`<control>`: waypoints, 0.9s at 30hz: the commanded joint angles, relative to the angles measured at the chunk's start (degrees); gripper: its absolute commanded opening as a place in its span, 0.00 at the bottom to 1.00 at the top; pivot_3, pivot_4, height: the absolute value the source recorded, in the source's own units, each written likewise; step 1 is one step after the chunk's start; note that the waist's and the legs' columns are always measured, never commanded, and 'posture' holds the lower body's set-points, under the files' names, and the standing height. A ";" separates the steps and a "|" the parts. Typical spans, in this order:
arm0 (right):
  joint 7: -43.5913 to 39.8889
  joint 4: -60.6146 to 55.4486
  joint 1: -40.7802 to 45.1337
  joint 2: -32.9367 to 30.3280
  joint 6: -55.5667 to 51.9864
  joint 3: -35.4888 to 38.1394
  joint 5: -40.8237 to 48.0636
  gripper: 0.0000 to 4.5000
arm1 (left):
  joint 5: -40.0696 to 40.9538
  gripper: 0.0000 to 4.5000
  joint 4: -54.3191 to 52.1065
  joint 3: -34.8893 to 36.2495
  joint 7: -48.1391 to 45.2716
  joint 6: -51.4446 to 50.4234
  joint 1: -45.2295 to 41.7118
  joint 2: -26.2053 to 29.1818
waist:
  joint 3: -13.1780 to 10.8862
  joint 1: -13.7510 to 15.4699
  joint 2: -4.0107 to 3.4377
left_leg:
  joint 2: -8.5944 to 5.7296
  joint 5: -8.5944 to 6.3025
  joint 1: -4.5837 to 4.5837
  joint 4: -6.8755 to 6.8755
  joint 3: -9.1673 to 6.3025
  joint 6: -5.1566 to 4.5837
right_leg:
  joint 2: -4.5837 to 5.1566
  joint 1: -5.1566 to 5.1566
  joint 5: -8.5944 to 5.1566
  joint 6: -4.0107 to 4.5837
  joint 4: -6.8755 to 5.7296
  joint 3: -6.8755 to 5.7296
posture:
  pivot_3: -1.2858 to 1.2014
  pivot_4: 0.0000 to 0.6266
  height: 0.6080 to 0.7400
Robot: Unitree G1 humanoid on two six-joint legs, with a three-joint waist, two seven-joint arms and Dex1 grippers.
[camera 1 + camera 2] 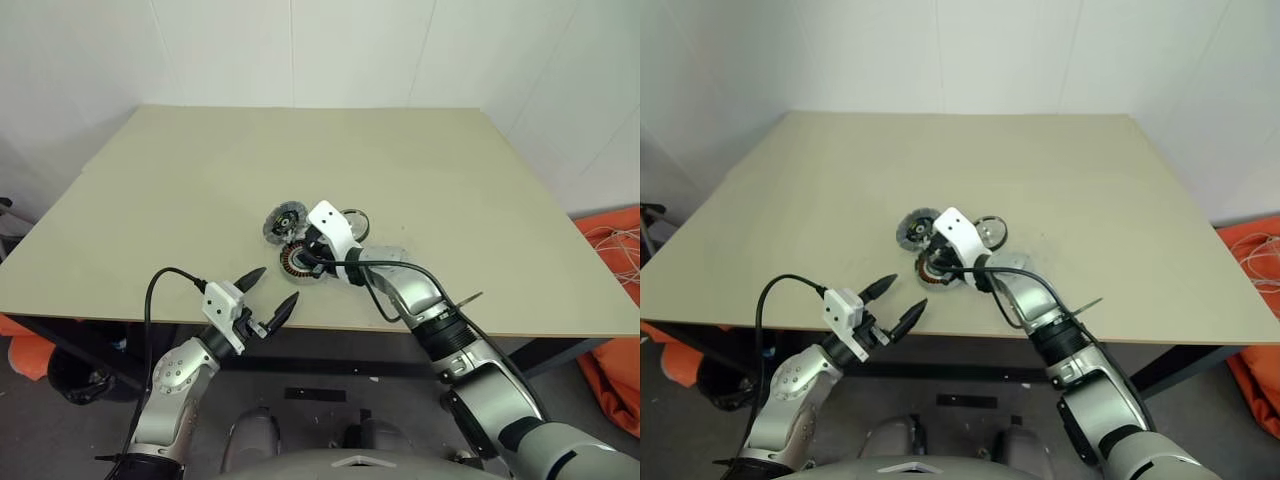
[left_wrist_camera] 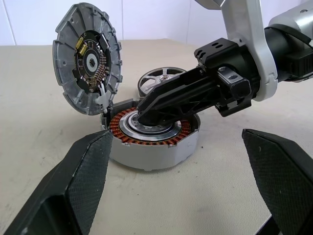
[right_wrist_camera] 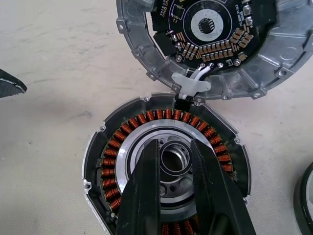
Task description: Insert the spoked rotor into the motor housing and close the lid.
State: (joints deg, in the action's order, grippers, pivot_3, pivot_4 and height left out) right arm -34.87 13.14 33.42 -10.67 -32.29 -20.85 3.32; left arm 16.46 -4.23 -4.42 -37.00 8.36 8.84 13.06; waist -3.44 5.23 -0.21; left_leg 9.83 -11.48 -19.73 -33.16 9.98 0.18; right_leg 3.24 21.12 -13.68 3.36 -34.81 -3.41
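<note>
Your right hand (image 3: 172, 169) is over the motor housing (image 2: 154, 142) mid-worktop, fingers nearly closed on a small metal ring (image 3: 174, 157) at its centre. Lid (image 2: 87, 58) stands hinged open at the far-left edge. Spoked rotor (image 2: 161, 81) lies just beyond, untouched. Left hand (image 1: 268, 296) idles wide open, near side. Next I'd say: ring out, then fetch the rotor.

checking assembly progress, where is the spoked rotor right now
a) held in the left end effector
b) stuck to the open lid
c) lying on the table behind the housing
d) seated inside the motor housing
c: the spoked rotor lies on the table behind the motor housing, whose copper windings are still uncovered, with the lid hinged up.
</note>
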 commanded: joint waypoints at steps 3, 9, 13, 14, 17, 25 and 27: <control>-1.01 -2.62 -0.19 -0.64 -0.09 1.23 0.35 0.13 | 0.62 1.00 -1.97 0.20 -0.12 0.47 -0.74 0.09 | 0.00 0.03 0.00 | 0.00 0.00 0.01 0.00 0.00 0.00 | 0.00 -0.01 0.00 0.00 0.00 0.00 | 0.52 0.00 1.00; -1.70 -3.49 -0.66 -0.47 -0.70 0.86 0.28 0.13 | 0.72 1.00 -1.75 0.13 -0.25 0.50 -0.83 0.02 | 0.00 0.02 0.00 | 0.00 0.00 0.02 0.00 0.00 0.00 | 0.00 -0.02 0.00 0.00 0.00 0.00 | 0.52 0.00 1.00; -1.80 -3.34 -0.68 -0.28 -0.74 0.88 0.23 0.13 | 0.73 1.00 -1.48 0.15 -0.27 0.60 -0.82 -0.04 | 0.00 0.02 0.00 | 0.00 0.00 0.02 0.00 0.00 0.00 | 0.00 -0.02 0.00 0.00 0.00 0.00 | 0.52 0.00 1.00; -1.82 -3.29 -0.67 -0.25 -0.75 0.89 0.23 0.13 | 0.73 1.00 -1.44 0.15 -0.28 0.61 -0.82 -0.05 | 0.00 0.02 0.00 | 0.00 0.00 0.02 0.00 0.00 0.00 | 0.00 -0.02 0.00 0.00 0.00 0.00 | 0.52 0.00 1.00; -1.32 -2.84 -0.40 -0.07 -0.47 1.01 -0.08 0.35 | 0.76 1.00 -1.42 0.09 -0.34 0.52 -0.82 -0.06 | 0.00 0.01 0.00 | 0.00 0.00 0.02 0.00 0.00 0.00 | 0.00 -0.02 0.00 0.00 0.00 0.00 | 0.52 0.00 1.00; 0.05 -3.02 0.10 0.50 0.64 2.28 -0.03 0.48 | 0.82 1.00 -1.24 0.01 -0.65 0.60 -0.67 -0.07 | 0.00 0.01 0.00 | 0.00 0.00 -0.01 0.00 0.00 0.00 | 0.00 0.01 0.00 0.01 0.00 0.00 | 0.52 0.00 1.00; 0.07 -3.75 0.20 0.36 0.23 2.69 0.33 0.48 | 0.83 1.00 -1.32 0.02 -0.63 0.57 -0.60 -0.05 | 0.00 0.01 0.00 | 0.00 0.00 0.00 0.00 0.00 0.00 | 0.00 0.01 0.00 0.01 0.00 0.00 | 0.52 0.00 1.00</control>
State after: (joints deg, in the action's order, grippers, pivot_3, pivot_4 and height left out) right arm -34.91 11.73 32.57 -10.49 -32.78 -20.08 3.18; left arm 16.66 -4.22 -4.45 -37.27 8.35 8.82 13.04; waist -3.44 5.24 -0.21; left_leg 9.83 -11.48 -19.73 -33.17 9.98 0.18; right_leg 3.24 21.12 -13.68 3.37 -34.81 -3.41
